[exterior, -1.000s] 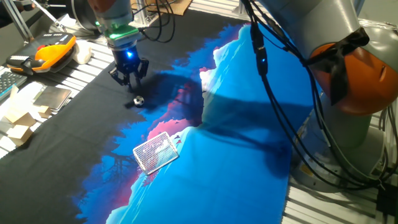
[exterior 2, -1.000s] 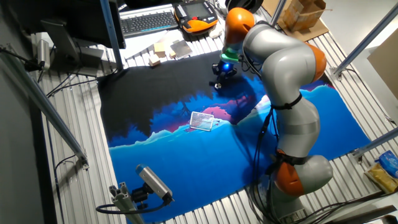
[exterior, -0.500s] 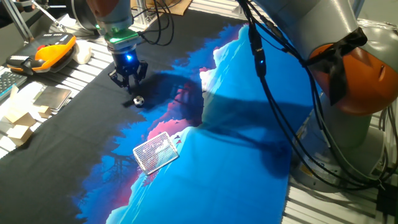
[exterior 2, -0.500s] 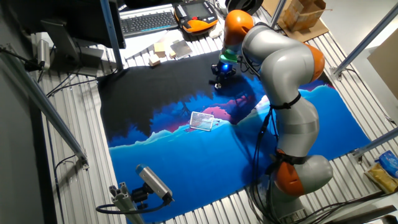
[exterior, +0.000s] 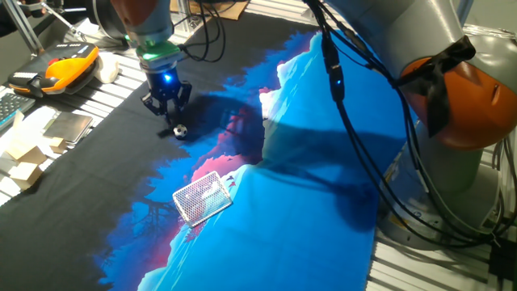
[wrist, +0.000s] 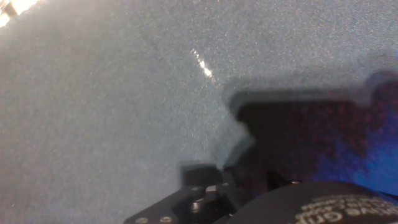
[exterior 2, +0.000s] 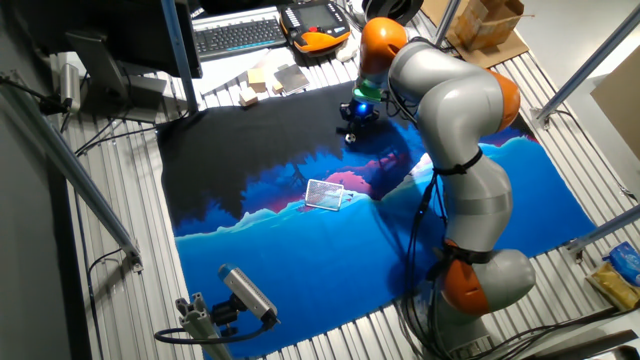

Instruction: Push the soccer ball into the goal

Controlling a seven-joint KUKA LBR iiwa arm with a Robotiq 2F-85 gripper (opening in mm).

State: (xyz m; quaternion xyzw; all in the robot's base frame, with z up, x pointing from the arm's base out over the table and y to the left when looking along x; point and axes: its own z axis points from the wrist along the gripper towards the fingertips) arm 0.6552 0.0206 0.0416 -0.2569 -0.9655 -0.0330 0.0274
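Observation:
The soccer ball (exterior: 180, 130) is a tiny white ball with black patches, lying on the black part of the cloth. My gripper (exterior: 167, 108) hangs just behind it, low over the cloth, with its fingers partly open and nothing between them. The goal (exterior: 202, 196), a small white mesh box, lies on the blue and pink part of the cloth, well in front of the ball. In the other fixed view the gripper (exterior 2: 354, 124) is just behind the ball (exterior 2: 349, 137), which is a faint speck. The hand view shows only cloth and my dark gripper body; ball and goal are out of it.
An orange teach pendant (exterior: 66, 66) and cardboard pieces (exterior: 24, 158) lie on the slatted table left of the cloth. A keyboard (exterior 2: 238, 34) is at the far side. Arm cables (exterior: 355, 121) hang over the blue cloth on the right.
My gripper has sunk a little lower toward the cloth behind the ball. The ball and the goal have not moved.

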